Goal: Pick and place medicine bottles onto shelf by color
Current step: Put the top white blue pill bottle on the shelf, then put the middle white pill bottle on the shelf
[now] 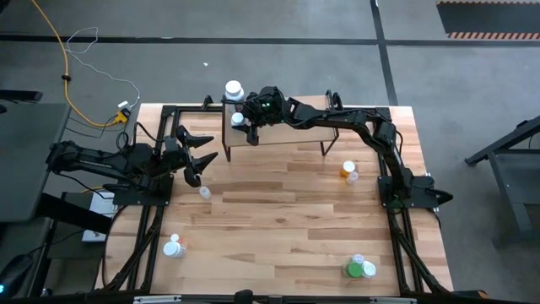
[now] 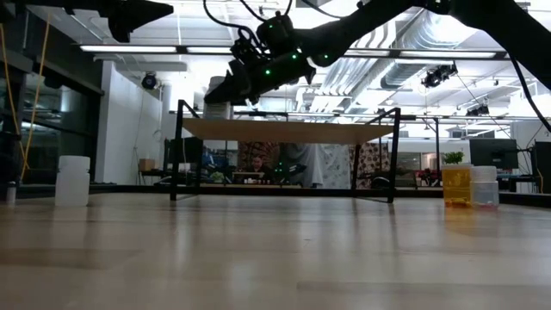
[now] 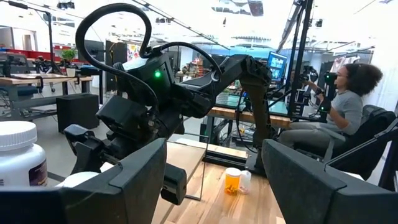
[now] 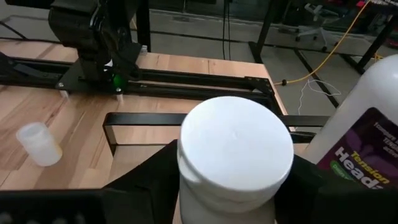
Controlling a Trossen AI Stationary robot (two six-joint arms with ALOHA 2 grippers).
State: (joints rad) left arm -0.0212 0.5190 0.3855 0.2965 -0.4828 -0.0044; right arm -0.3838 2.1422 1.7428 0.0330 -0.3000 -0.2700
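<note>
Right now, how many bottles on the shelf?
2. Taller white bottle at the shelf's far left corner; shorter white bottle beside it, at the right gripper. The arm may hide more.

1. The tall white bottle standing just beside the white-capped bottle, at the shelf's far left end, has a purple label reading "Tension" above larger letters "Head", cut off at the edge.
2. Smaller print on that label is too small to read.

Overhead, straight down | table-level, facing room | wrists close-in | all sharing small light-wood shelf on black legs.
</note>
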